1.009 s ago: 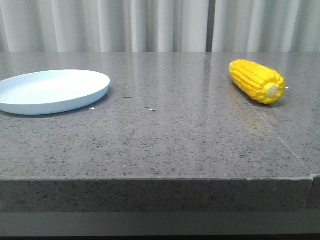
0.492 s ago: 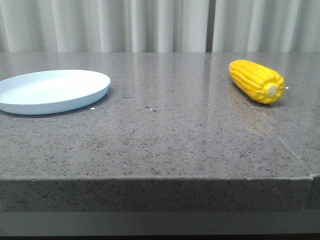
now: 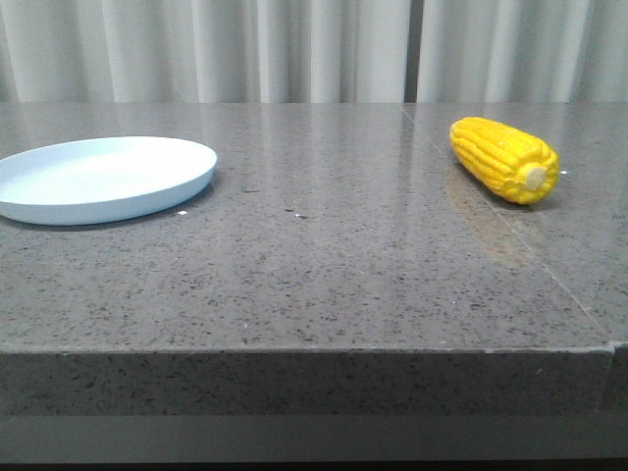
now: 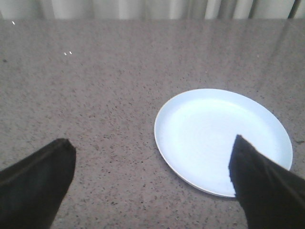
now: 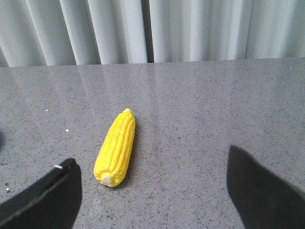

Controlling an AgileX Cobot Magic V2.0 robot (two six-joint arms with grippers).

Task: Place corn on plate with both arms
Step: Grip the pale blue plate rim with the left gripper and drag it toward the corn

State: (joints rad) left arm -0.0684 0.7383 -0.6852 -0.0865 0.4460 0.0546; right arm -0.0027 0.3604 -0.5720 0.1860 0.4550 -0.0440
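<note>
The yellow corn (image 3: pixel 503 158) lies on the grey stone table at the right, its pale stub end facing the front edge. The pale blue-white plate (image 3: pixel 98 179) rests at the left, with nothing on it. Neither arm shows in the front view. In the left wrist view my left gripper (image 4: pixel 152 148) is open above the table, and the plate (image 4: pixel 214 133) lies partly behind one of its fingers (image 4: pixel 259 186). My right gripper (image 5: pixel 151 164) is open too, with the corn (image 5: pixel 116 147) lying on the table beyond its fingertips, nearer one finger (image 5: pixel 45 200), untouched.
The table's front edge (image 3: pixel 294 351) runs across the front view. A thin seam (image 3: pixel 491 211) in the stone passes under the corn. Pale curtains (image 3: pixel 294 49) hang behind the table.
</note>
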